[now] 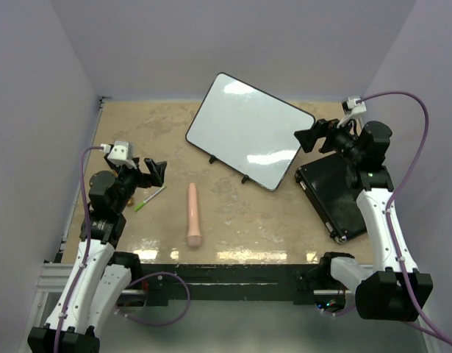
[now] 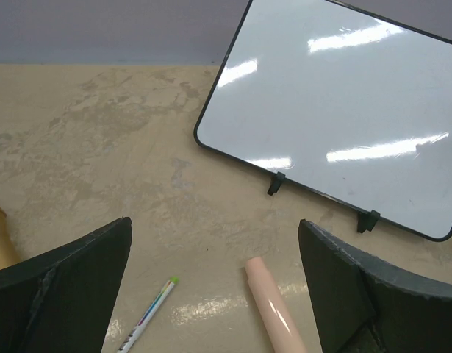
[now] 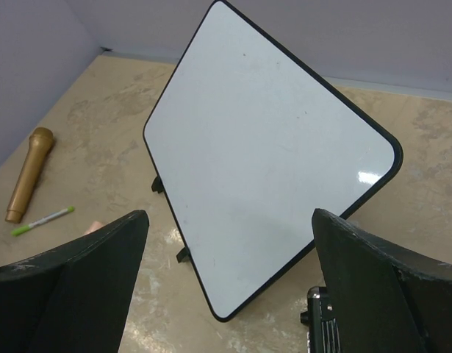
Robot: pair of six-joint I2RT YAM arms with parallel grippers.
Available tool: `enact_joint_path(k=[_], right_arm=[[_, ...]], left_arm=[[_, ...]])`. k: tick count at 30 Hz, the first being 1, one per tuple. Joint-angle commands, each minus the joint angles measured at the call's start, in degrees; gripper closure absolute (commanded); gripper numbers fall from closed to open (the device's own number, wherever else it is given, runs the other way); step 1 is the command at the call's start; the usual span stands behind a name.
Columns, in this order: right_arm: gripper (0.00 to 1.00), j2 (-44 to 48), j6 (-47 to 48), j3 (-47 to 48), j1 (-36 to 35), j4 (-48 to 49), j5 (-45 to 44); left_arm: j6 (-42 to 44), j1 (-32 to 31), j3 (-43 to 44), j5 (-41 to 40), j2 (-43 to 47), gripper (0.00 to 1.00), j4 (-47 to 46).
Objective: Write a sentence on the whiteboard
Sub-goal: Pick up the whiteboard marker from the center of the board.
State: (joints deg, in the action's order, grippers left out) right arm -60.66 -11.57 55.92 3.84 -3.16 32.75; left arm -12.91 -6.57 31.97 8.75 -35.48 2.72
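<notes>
A: Where do we have the whiteboard?
B: Far side of the table, a bit right of centre. It's turned so one corner points far and one points near. It sits on two small black feet along its near-left long edge, tilted rather than flat.
A: Surface?
B: We see glossy white with glare streaks, a thin black rim and rounded corners.
A: Right gripper?
B: Fingers spread wide. It hangs just beside the board's right corner, pointed left at it. Our wrist view shows the board face between the two fingers. From the top view we can't tell whether a fingertip touches the rim.
A: What's under that arm?
B: Black flat case on the right side of the table. Its far-left corner is near the board's near corner. Touching or not, we can't tell.
A: Left gripper?
B: Also spread wide, over the left side of the table, aimed right and far. The table shows between its fingers.
A: Pen?
B: White barrel, green cap. It lies flat just near of the left gripper, well apart from the board.
A: Anything else?
B: Pink cylinder lying flat near centre, long axis near-to-far, right of the pen. Gold microphone-shaped piece on the left beside the pen, mostly hidden by the left arm in our top view.
</notes>
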Motion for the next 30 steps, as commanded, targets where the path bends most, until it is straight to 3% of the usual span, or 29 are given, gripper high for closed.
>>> enact_joint_path(k=[1,15,19,22,24,26,30], right_arm=[[0.01,1.78,0.32,2.26,0.21,0.61,1.43],[0.01,1.87,7.26,3.40,-0.14,-0.18,10.22],[0.01,0.55,19.88,6.12,-2.60,-3.34,20.49],[0.01,-1.03,26.83,7.62,-8.74,-8.08,16.84],[0.01,-2.52,30.54,7.45,-11.83,-11.06,16.80],[0.01,-3.14,34.85,5.96,-11.92,-12.13,22.58],[0.01,-2.88,40.12,2.79,-12.01,-14.49,26.39]], left_arm=[[0.08,-0.29,0.38,0.39,-0.11,0.00,-1.14],[0.69,-0.29,12.58,0.92,-12.59,0.00,8.87],[3.93,-0.29,16.28,-4.33,-17.41,0.00,15.27],[6.92,-1.25,19.62,-11.26,-22.41,0.00,19.76],[9.03,-1.78,22.33,-13.93,-25.41,0.07,21.53],[10.96,-2.31,24.54,-16.13,-30.07,0.13,25.04],[14.92,-2.93,28.32,-17.63,-36.13,0.16,29.00]])
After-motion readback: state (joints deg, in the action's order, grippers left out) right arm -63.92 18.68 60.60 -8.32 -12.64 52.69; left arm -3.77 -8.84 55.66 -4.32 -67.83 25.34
